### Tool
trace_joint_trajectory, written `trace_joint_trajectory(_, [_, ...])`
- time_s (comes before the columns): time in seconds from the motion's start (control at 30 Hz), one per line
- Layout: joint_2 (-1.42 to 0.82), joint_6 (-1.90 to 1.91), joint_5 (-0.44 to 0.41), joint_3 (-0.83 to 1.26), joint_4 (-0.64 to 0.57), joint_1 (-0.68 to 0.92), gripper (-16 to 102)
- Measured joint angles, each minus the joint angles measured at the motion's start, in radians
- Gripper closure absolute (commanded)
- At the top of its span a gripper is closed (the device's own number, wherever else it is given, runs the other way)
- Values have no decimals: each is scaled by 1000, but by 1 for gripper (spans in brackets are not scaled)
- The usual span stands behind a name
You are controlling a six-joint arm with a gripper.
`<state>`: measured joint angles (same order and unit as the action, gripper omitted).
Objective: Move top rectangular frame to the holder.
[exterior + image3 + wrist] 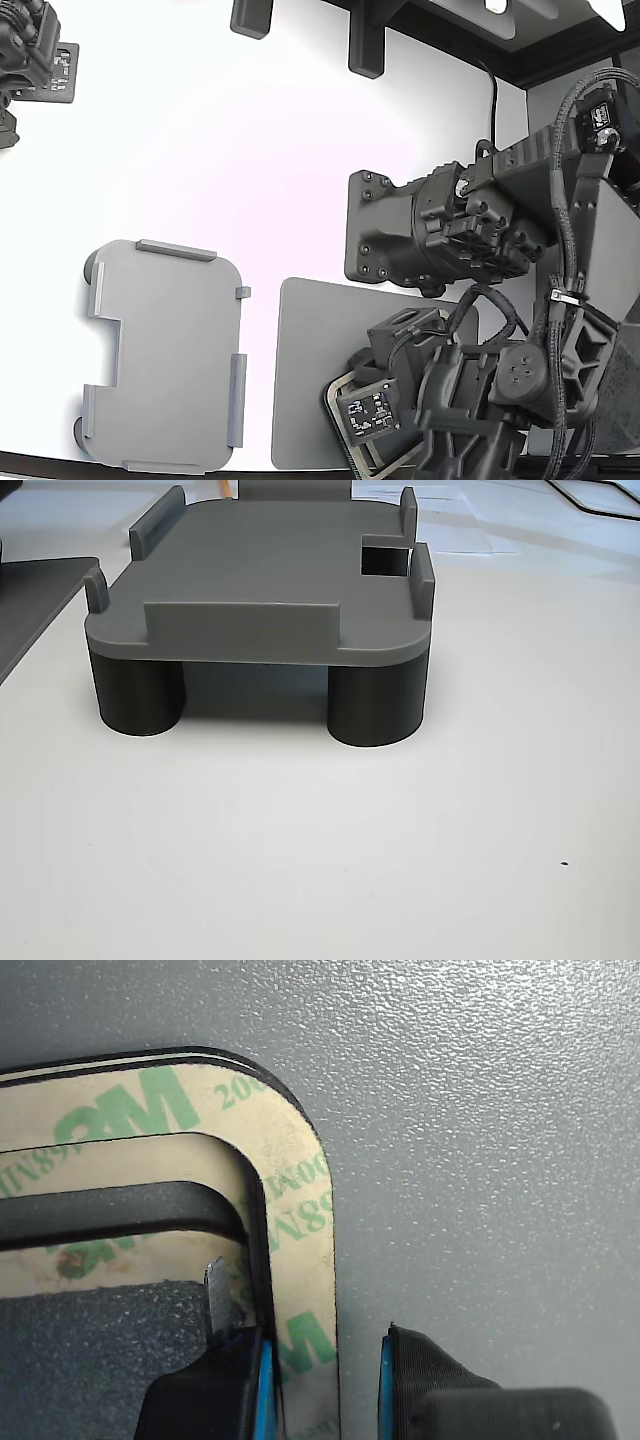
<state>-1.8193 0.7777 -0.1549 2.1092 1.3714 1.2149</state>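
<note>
My pincer [325,1380] stands apart, its blue-edged black pads [262,1385] straddling one side of the thin tan rectangular frame with green print [300,1210], top of a stack on the dark grey flat mat [480,1140]. The light grey tabbed holder tray [165,355] sits well apart on the white table [250,150].

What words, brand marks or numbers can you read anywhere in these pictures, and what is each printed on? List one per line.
"3M", green, repeated at several angles: on the tan liner of the top rectangular frame in the wrist view.
Green digits beside those marks, beginning "200": partly cut off, not fully readable.
White markings on the small black board on the arm in the exterior view: too small to read.
The holder: no text.
</note>
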Motion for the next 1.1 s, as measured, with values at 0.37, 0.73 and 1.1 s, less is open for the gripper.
trace_joint_trajectory(0.37, [-9,8,-15,5,8,-6,97])
trace_joint_trajectory(0.73, [-61,46,-14,-100,109,-48,97])
trace_joint_trajectory(1.1, [-49,288,-9,-385,267,-86,97])
